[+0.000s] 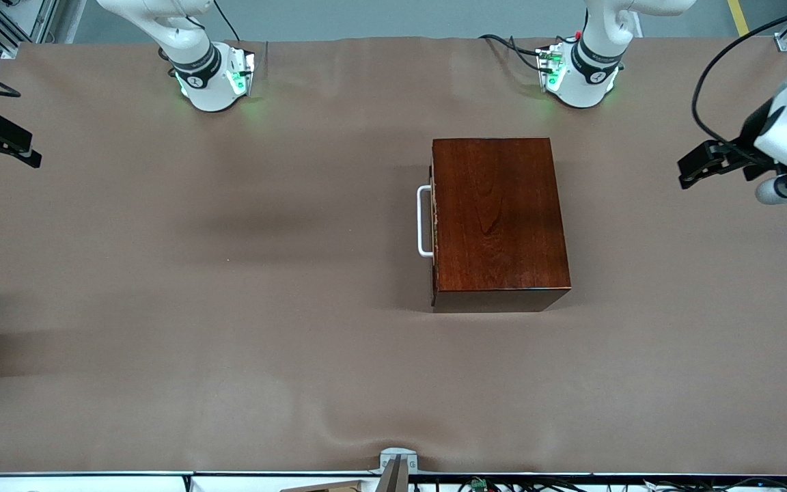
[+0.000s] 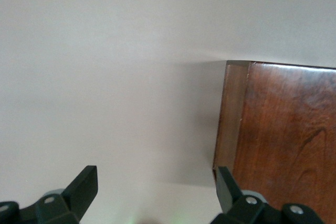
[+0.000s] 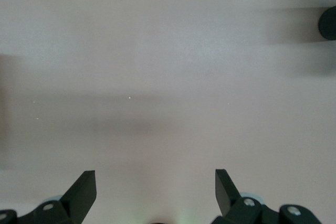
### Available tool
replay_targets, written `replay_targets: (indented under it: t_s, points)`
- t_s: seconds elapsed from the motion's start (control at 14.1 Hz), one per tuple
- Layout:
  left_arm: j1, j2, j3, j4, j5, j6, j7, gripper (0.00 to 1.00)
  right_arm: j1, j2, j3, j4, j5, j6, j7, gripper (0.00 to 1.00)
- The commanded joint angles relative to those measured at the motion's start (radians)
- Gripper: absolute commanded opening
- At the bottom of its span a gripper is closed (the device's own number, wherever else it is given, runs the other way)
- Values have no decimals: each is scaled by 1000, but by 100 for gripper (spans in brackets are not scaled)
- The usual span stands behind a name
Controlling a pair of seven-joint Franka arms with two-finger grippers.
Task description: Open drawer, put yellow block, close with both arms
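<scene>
Sitting shut on surface point(image 1: 161, 307): drawer point(image 1: 499, 222), handle point(image 1: 424, 221) toward right arm's end; yellow block unseen, so you face either start or finish; left jaws point(image 1: 697, 167) and right jaws point(image 1: 7, 143) apart, at surface's ends, left moving, right waiting

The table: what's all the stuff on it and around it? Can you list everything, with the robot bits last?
wooden drawer box: one, dark reddish brown, on the table toward the left arm's end, drawer shut
handle: one, white, on the box's front, facing the right arm's end
table cover: one, brown, wrinkled
yellow block: none visible in any view
left gripper: one, black, open, over the table's edge at its own end
right gripper: one, black, open, over the table's edge at its own end
</scene>
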Motion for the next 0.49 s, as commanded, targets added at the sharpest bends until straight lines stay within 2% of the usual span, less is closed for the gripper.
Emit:
replay_targets:
  t_s: [0.0, 0.14, 0.28, 0.42]
  points:
    - [144, -42, -144, -41, -13, -2, 37, 100, -27, -11, 15, -3, 16, -5, 6, 100]
    - [196, -91, -195, -110, -16, 23, 40, 100, -29, -11, 15, -3, 18, -5, 6, 100]
    - [201, -141, -205, -170, -16, 53, 45, 100, -38, -11, 15, -5, 18, -5, 6, 100]
    - [207, -143, -206, -163, -16, 52, 51, 100, -41, -11, 16, -3, 18, -5, 6, 100]
